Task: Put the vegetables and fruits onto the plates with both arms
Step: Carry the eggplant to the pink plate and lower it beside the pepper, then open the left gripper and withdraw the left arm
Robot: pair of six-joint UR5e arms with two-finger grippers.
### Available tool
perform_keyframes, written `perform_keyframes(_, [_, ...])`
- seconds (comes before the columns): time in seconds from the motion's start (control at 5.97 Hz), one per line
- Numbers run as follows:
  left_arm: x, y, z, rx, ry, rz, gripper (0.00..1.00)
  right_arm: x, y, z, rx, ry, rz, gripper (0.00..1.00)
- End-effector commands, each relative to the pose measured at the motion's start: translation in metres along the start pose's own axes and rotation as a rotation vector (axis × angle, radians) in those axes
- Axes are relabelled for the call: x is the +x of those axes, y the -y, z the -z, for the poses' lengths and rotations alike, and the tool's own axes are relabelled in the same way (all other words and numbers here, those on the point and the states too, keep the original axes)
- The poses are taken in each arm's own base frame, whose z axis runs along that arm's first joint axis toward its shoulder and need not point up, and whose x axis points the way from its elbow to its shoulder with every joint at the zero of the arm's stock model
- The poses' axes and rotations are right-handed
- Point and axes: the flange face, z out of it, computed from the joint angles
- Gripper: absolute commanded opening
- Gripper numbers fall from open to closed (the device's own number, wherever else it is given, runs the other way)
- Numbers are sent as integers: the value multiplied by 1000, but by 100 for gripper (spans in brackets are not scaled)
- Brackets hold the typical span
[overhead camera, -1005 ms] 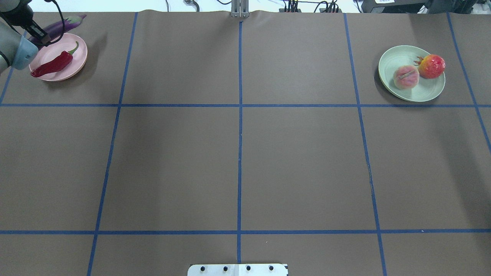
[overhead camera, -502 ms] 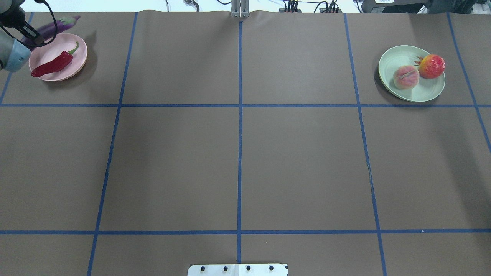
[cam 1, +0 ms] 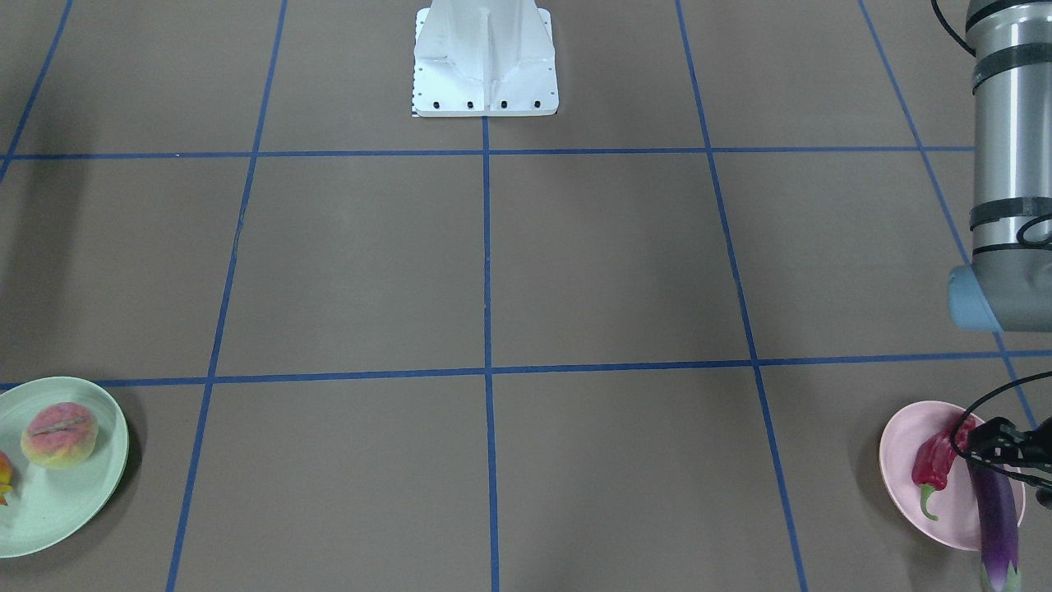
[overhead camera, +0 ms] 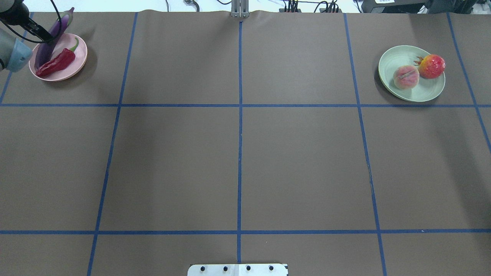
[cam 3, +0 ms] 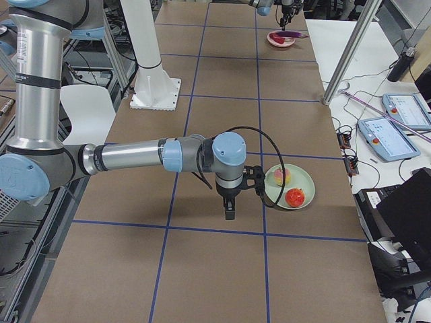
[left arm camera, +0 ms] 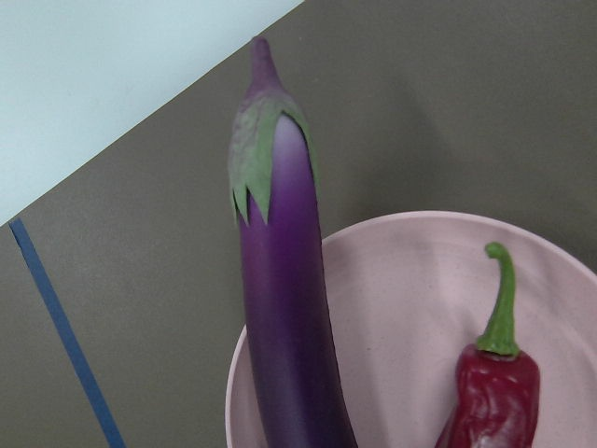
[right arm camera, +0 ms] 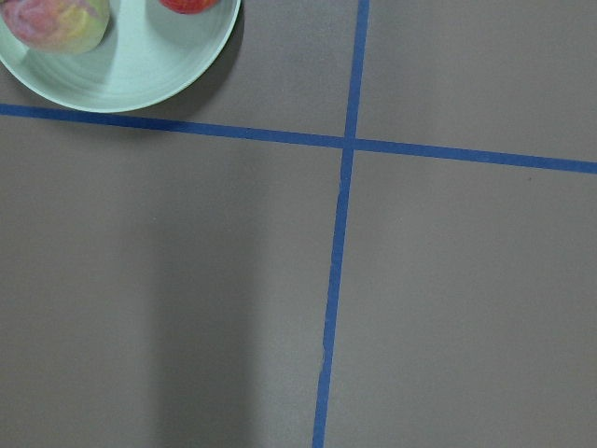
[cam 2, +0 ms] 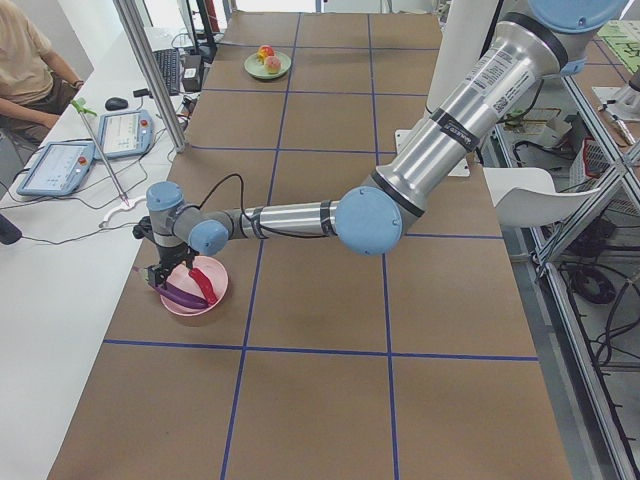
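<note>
The purple eggplant (overhead camera: 57, 30) lies aslant over the pale pink plate (overhead camera: 76, 57), with its green cap past the far rim. My left gripper (overhead camera: 40, 34) is open just above it; it also shows in the front view (cam 1: 998, 448). The red chili (overhead camera: 57, 63) lies on the same plate beside the eggplant. The left wrist view shows the eggplant (left arm camera: 284, 317), the chili (left arm camera: 490, 392) and the plate (left arm camera: 392, 308). The peach (overhead camera: 406, 76) and the pomegranate (overhead camera: 432, 66) sit on the mint green plate (overhead camera: 422, 92). My right gripper (cam 3: 229, 214) hangs over the table near that plate; I cannot tell if it is open or shut.
The white base block (cam 1: 485, 66) stands at the robot's side of the table. Blue tape lines (overhead camera: 239, 153) divide the brown table. The pink plate is close to the table's far left corner. A side table with tablets (cam 2: 75, 160) and a seated person (cam 2: 25, 60) lie beyond it.
My left gripper has swung the eggplant from behind the pink plate to aslant over it, next to the chili. The chili has shifted slightly. The fruits have not moved.
</note>
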Motion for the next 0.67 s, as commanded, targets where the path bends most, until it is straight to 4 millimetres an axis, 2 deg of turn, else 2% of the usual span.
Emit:
perform_keyframes(0.0, [-8,-40,28,34,-213,138,100,0,0,0,0,0,1,100])
perform_keyframes(0.17, [-6,-81,49,57,-271,226,100,-1,0,1,1,0,4,100])
perform_keyframes(0.33, [-24,-124,75,63,-250,284,100,-1,1,1,2,-2,5,100])
perform_keyframes(0.5, [-32,-149,108,70,-230,327,100,-1,1,2,3,-2,6,100])
